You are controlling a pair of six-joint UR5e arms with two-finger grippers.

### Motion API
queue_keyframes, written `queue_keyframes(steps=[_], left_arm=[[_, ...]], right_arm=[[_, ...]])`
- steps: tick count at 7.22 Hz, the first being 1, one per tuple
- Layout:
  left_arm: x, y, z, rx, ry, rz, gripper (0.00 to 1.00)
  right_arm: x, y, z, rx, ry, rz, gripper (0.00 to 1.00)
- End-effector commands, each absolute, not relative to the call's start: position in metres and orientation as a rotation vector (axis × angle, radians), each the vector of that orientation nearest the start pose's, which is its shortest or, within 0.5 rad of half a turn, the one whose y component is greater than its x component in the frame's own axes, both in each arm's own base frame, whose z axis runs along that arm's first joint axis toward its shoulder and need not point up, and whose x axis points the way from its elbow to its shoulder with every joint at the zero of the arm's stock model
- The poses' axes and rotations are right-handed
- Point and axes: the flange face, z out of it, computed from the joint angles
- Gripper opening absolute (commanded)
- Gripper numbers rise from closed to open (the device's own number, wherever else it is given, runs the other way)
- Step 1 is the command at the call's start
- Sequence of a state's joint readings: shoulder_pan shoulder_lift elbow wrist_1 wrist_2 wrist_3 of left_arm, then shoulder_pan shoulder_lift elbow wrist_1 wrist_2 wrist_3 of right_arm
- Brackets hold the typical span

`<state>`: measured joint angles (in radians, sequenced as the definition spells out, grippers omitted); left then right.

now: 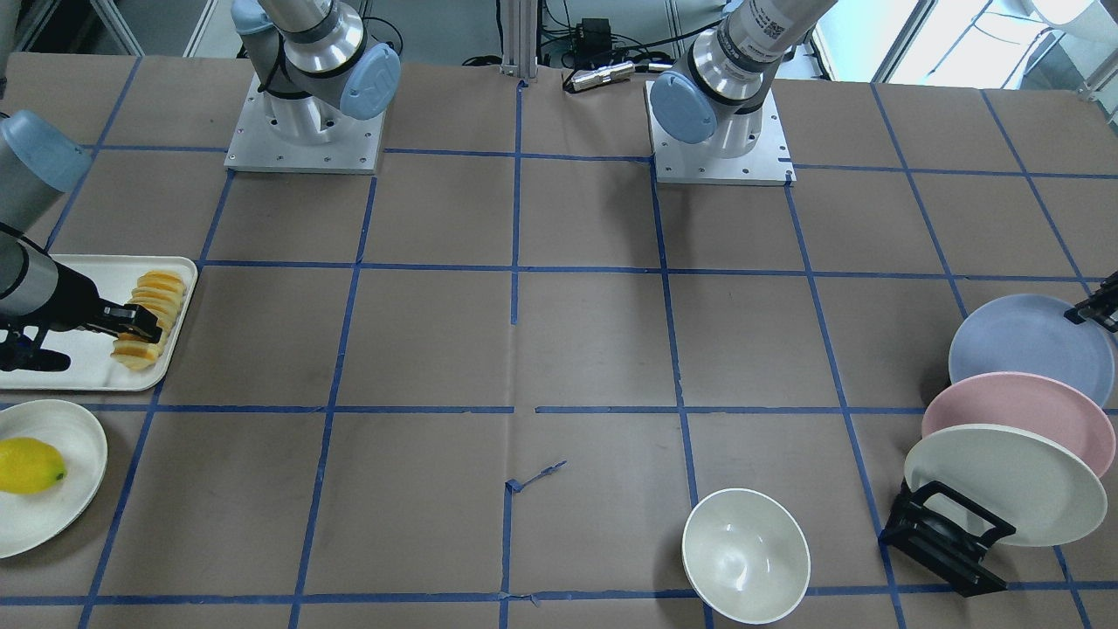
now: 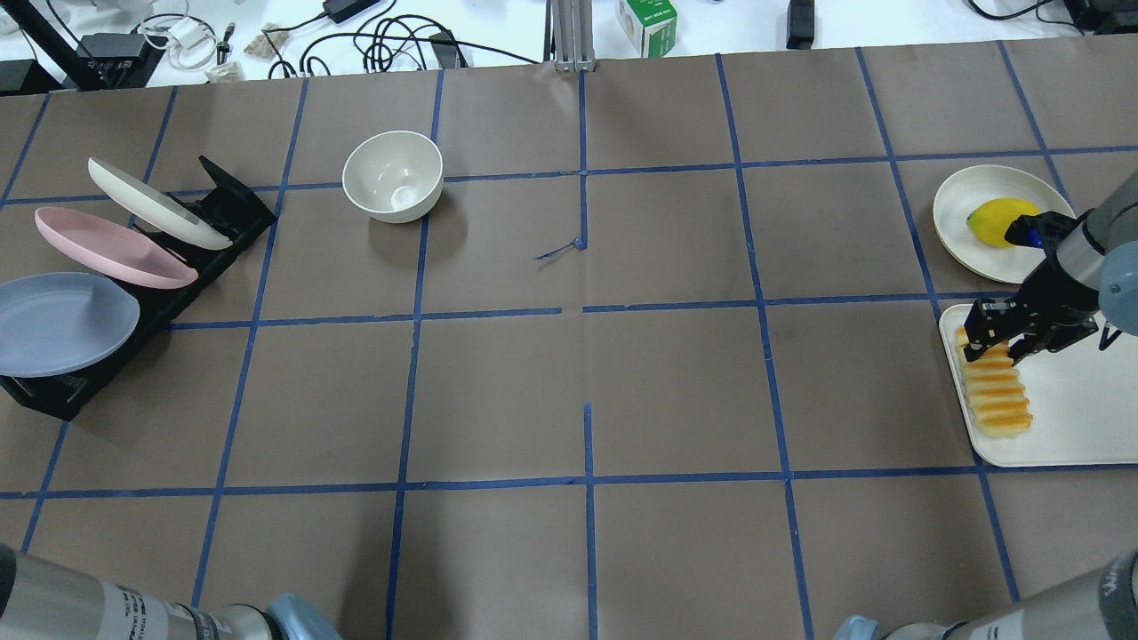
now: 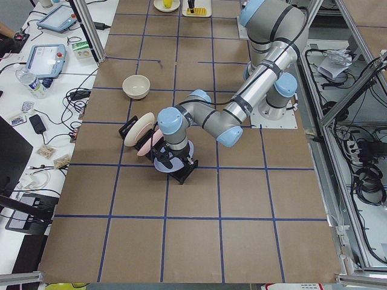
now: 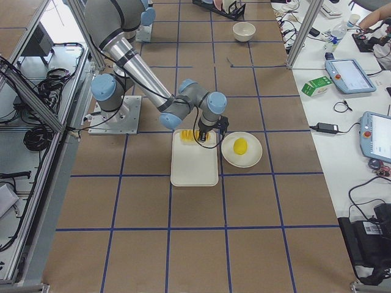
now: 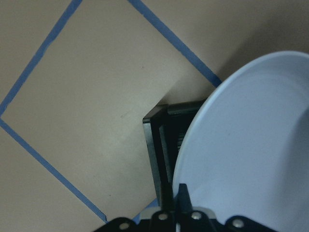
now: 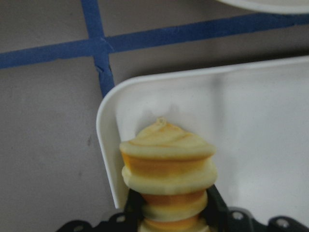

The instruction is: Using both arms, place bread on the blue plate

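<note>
The bread (image 1: 155,297) lies on a white tray (image 1: 79,358), along its edge nearest the table's middle. My right gripper (image 1: 135,330) is closing on the loaf's end toward the lemon; the wrist view shows the slices (image 6: 166,164) between the jaws. The blue plate (image 1: 1022,345) leans in a black rack (image 1: 948,533) at the other end of the table. My left gripper (image 1: 1092,310) is at its rim, and the left wrist view shows the fingers (image 5: 183,195) closed across the plate's edge (image 5: 251,145).
A pink plate (image 1: 1013,415) and a cream plate (image 1: 1004,480) lean in the same rack in front of the blue one. A cream bowl (image 1: 745,555) stands near the rack. A lemon (image 1: 29,465) sits on a white plate (image 1: 74,437) beside the tray.
</note>
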<state>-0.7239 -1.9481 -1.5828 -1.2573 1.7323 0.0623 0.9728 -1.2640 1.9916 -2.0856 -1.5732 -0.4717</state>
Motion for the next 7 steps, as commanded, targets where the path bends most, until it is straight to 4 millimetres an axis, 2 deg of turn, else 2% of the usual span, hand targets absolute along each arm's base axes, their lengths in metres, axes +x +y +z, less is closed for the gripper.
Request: queue_keyframes(steps=[1,2,3,4,5,6,7], left_arm=[[0.375,-0.469,0.337,-1.067,2.770,0.505,0.00],[0.355,-0.457,0.344,-0.974,2.777,0.776,0.00],[0.335,-0.453,0.346,-0.916,2.810,0.911,0.00],[0.307,-0.454,0.342,-0.819,2.877,1.016,0.00],[0.268,-0.470,0.330,-0.701,3.086,1.026,0.00],[0.205,-0.497,0.327,-0.624,3.265,0.967,0.00],[0.142,-0.524,0.326,-0.532,3.346,0.916,0.00]], right_arm=[[-0.171,-0.487,0.199,0.192,3.019,0.280,0.00],[-0.176,-0.489,0.219,0.193,3.066,0.258,0.00],[-0.179,-0.494,0.240,0.195,3.066,0.268,0.00],[-0.184,-0.507,0.266,0.197,3.062,0.275,0.00],[-0.189,-0.522,0.300,0.204,3.043,0.288,0.00],[-0.178,-0.542,0.336,0.175,3.053,0.278,0.00],[-0.142,-0.560,0.370,0.140,3.068,0.293,0.00]])
